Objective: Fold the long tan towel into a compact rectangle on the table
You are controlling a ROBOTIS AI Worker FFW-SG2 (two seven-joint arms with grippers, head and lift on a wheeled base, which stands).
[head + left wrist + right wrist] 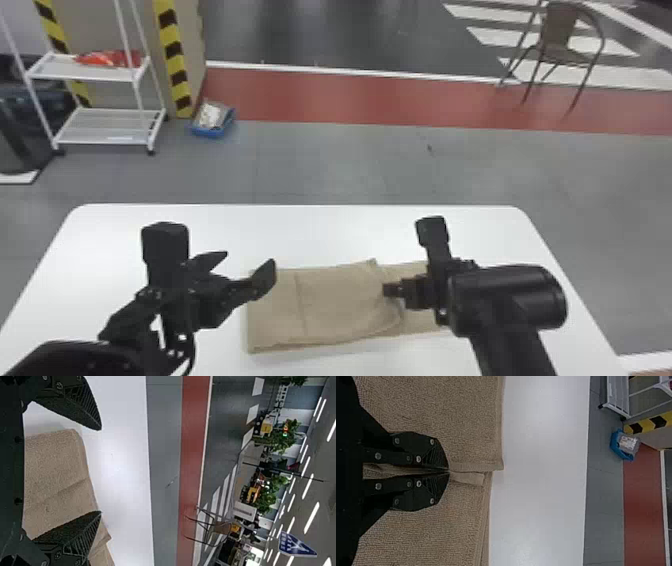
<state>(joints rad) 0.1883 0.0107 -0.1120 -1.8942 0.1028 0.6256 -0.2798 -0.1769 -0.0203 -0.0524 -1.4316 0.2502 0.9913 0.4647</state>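
Observation:
The tan towel [330, 305] lies on the white table with its left part folded over, and the folded layer's end edge runs beneath my right gripper [387, 290]. In the right wrist view my right gripper [448, 471] is closed on the towel [466, 478] at that edge, a bit of cloth pinched between its fingertips. My left gripper [250, 270] stands open near the towel's left end. Seen from the left wrist, the left gripper [100, 471] has its fingers wide apart with the towel [55, 475] below and nothing held.
The white table [320, 230] has its far edge beyond both arms. Past it on the floor stand a white shelf rack [110, 127] and a blue bin [212, 122] at the left, and a chair [560, 40] at the far right.

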